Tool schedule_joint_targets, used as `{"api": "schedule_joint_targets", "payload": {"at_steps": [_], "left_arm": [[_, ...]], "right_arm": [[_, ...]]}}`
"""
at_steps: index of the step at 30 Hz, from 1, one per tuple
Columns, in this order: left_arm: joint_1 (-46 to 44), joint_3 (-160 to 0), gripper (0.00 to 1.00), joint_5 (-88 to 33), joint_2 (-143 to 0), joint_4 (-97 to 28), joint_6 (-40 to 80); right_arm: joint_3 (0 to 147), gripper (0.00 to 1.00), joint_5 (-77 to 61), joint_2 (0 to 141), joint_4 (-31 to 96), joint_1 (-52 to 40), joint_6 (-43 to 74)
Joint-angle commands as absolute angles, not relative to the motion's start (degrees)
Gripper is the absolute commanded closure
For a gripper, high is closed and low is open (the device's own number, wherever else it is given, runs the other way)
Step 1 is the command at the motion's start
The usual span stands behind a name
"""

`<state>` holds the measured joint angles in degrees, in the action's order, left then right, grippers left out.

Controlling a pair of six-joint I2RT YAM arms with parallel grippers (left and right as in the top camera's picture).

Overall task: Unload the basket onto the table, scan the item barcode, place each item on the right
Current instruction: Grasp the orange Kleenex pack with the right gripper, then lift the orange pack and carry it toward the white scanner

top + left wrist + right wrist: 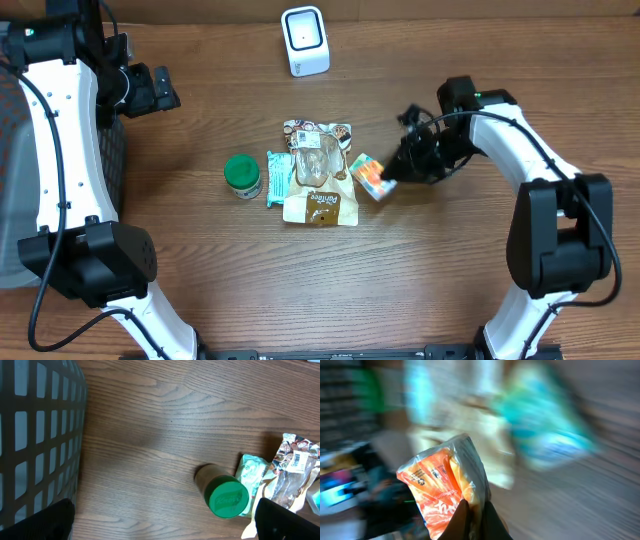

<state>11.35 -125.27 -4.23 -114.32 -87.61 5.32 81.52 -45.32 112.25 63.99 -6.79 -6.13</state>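
Wooden table (pixel 200 260), right tool (pixel 472 512) pinching orange packet (pixel 440 485) (left tool (pixel 168 92) spread wide)

- Right wrist view: everything behind the orange packet (pixel 442 492) is smeared into streaks, and no item there can be identified.
- Left wrist view: the mesh basket (pixel 35 435) is cut by the left edge, and the clear snack bag (pixel 295 472) by the right.
- Left gripper (pixel 162 530): both fingers (pixel 287 522) are cropped at the bottom edge.
- Overhead: packet print is too small to be read.
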Motion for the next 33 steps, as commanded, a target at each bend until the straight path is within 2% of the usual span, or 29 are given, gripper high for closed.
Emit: {"api": "schedule_joint_targets", "payload": {"at_steps": [1,5,7,11,15,19,25,33], "left_arm": [[11.6,-125.4,0.00,-4.0,-112.8,-87.5,3.8],[11.6,-125.4,0.01,-4.0,-112.8,-87.5,3.8],[11.6,-125.4,0.00,-4.0,-112.8,-87.5,3.8],[11.6,-125.4,0.00,-4.0,-112.8,-87.5,3.8],[11.6,-125.4,0.00,-4.0,-112.8,-87.5,3.8],[11.6,-125.4,0.00,-4.0,-112.8,-87.5,3.8],[11.6,-125.4,0.00,-4.0,-112.8,-87.5,3.8],[11.6,-125.4,0.01,-4.0,-112.8,-87.5,3.8]], "right_arm": [[83.7,0.96,-69.2,107.7,61.8,-6.6,-6.0],[83.8,0.96,-85.1,107.3,57.3,-6.6,-4.8],[83.8,0.96,-89.9,107.3,53.8,-6.6,0.2],[84.9,0.96,-89.9,107.3,49.5,-6.6,11.6],[86.8,0.96,-88.5,106.9,50.2,-6.7,12.4],[87.6,0.96,-79.3,105.3,50.9,-6.7,14.5],[87.6,0.96,-56.1,104.5,54.6,-9.6,14.8],[91.2,0.96,-26.1,104.5,58.6,-20.5,16.9]]}}
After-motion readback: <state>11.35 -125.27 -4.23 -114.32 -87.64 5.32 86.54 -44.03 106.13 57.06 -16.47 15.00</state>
